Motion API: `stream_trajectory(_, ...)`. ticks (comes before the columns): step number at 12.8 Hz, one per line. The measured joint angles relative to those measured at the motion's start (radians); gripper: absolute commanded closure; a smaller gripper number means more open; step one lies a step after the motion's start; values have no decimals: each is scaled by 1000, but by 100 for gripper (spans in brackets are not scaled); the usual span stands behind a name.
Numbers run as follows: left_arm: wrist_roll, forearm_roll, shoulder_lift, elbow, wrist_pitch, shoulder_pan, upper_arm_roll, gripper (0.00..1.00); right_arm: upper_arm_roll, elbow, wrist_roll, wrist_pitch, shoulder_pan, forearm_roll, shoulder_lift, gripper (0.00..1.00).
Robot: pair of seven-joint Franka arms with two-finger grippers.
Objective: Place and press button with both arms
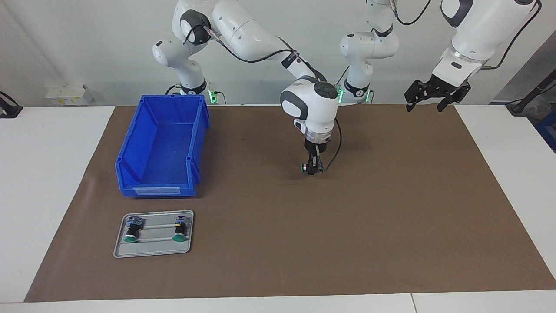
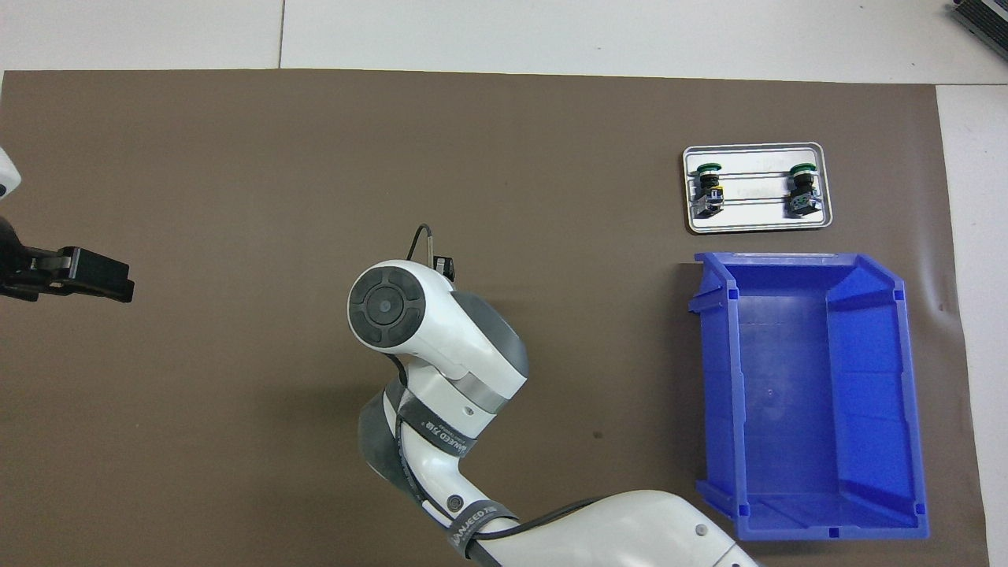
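on the tray [image 1: 153, 251], 2 buttons [image 1: 131, 230]; 1 bin [image 1: 163, 148].

A blue bin [image 1: 161, 145] is sitting on the brown mat [image 1: 347, 226]; a tray [image 1: 153, 250] is lying just beside it, farther from the robots.

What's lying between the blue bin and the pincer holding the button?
Nothing: only bare brown mat between the blue bin and the right pincer shut on the button, clearest in the facing view.
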Motion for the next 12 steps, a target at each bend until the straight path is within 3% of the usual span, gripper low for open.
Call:
stream_trajectory(6,0,0,0,0,0,0,0,0,0,-60,0,57,28,-2,2,100)
stream_trajectory(7,0,0,0,0,0,0,0,0,0,-70,0,69,28,-8,2,53)
stream_trajectory(8,0,0,0,0,0,0,0,0,0,-77,0,86,28,-16,2,22)
stream_trajectory(9,0,0,0,0,0,0,0,0,0,-81,0,97,29,-22,2,6)
stream_trajectory(10,-1,0,0,0,0,0,0,0,0,-85,0,101,29,-33,2,1)
stream_trajectory(12,-1,-1,0,0,0,-2,-6,0,0,-87,-4,91,39,-109,-2,0)
